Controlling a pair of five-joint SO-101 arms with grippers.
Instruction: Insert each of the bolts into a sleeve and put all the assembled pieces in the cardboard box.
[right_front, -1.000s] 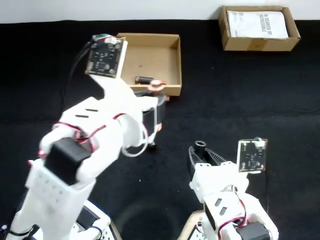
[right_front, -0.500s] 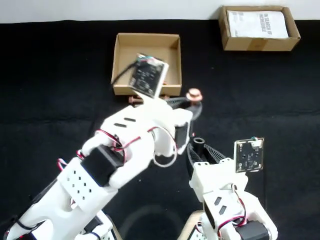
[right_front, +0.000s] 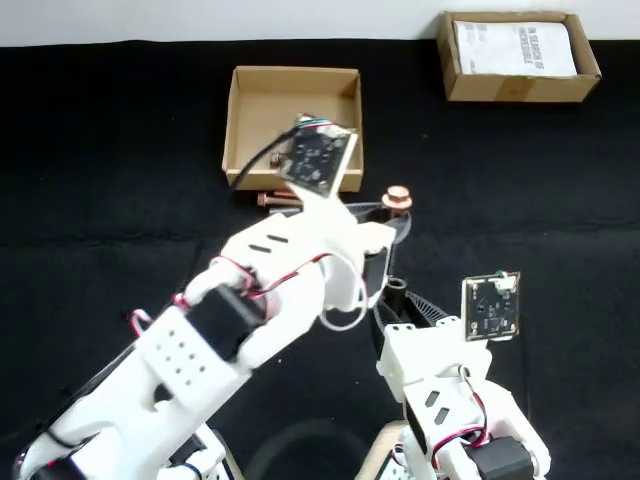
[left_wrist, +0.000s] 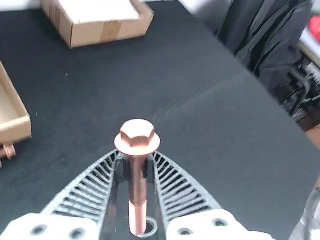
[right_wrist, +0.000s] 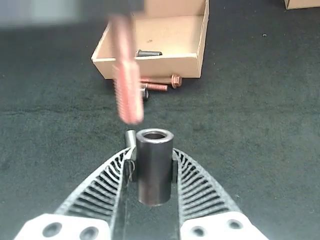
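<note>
The left arm stretches over the table's middle, left gripper clamped on an upright copper bolt. The right gripper, near the front edge, grips an upright sleeve close by the bolt's tip.

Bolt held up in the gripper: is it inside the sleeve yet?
No, the bolt hangs with its tip just outside the sleeve, whose top opening is empty.

copper bolt, dark grey sleeve, tan cardboard box, black table cloth
</note>
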